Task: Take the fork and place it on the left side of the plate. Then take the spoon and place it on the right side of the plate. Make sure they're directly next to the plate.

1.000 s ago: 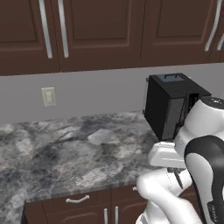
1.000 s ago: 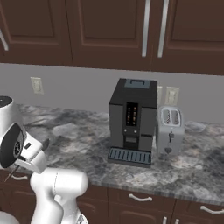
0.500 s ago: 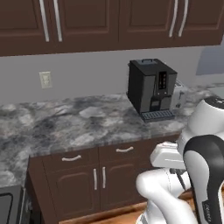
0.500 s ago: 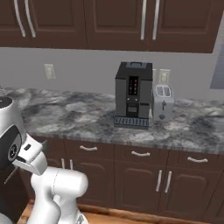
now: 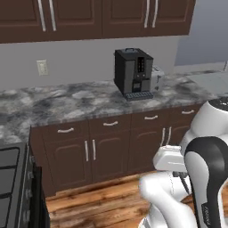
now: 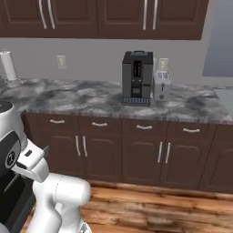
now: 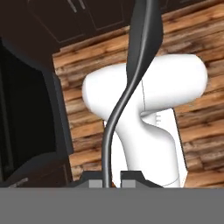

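Base pulled back from counter (image 5: 67, 104) since earlier frame, wood floor (image 5: 102, 196) now visible; gripper (image 7: 113, 175) pinched tight on grey spoon (image 7: 131, 74).

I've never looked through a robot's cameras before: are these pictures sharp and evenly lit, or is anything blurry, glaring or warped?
Left base view: soft, even light, no glare; the coffee machine looks slightly soft. Right base view: the same flat light, with a faint shadow under the countertop edge. Hand view: a dark curved object held at the gripper looms large and stretched; the wood floor beyond is clear.
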{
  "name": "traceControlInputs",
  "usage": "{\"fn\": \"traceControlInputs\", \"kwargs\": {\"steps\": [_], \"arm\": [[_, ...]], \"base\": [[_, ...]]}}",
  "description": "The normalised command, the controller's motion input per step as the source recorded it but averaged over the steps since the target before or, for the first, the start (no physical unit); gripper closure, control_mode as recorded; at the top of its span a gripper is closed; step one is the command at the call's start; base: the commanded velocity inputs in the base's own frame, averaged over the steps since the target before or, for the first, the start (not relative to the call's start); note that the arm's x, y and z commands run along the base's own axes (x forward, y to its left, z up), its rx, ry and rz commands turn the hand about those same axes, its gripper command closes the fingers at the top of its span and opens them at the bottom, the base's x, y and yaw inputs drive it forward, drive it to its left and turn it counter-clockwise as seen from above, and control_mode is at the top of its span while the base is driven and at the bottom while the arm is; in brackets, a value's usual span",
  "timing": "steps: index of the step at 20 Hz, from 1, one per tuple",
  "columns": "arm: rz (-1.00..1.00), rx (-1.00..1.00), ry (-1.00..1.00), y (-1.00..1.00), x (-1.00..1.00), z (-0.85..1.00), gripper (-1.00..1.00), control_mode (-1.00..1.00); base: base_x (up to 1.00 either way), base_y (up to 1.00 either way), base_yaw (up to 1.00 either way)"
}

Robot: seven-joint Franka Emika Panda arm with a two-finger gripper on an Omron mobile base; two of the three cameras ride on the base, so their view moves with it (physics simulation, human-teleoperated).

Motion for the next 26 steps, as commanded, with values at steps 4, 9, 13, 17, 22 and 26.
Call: {"fn": "traceControlInputs", "kwargs": {"steps": [4, 9, 13, 17, 22, 26], "arm": [[0.00, 0.00, 0.00, 0.00, 0.00, 0.00, 1.00, 1.00], [0.00, 0.00, 0.00, 0.00, 0.00, 0.00, 1.00, 1.00], [0.00, 0.00, 0.00, 0.00, 0.00, 0.00, 1.00, 1.00], [0.00, 0.00, 0.00, 0.00, 0.00, 0.00, 1.00, 1.00], [0.00, 0.00, 0.00, 0.00, 0.00, 0.00, 1.00, 1.00], [0.00, 0.00, 0.00, 0.00, 0.00, 0.00, 1.00, 1.00]], "base": [[-0.87, -0.15, 0.00], [-0.94, -0.32, 0.00], [-1.00, -0.38, 0.00], [-1.00, -0.33, 0.00], [-1.00, -0.38, 0.00], [-0.99, -0.41, 0.00]]}}
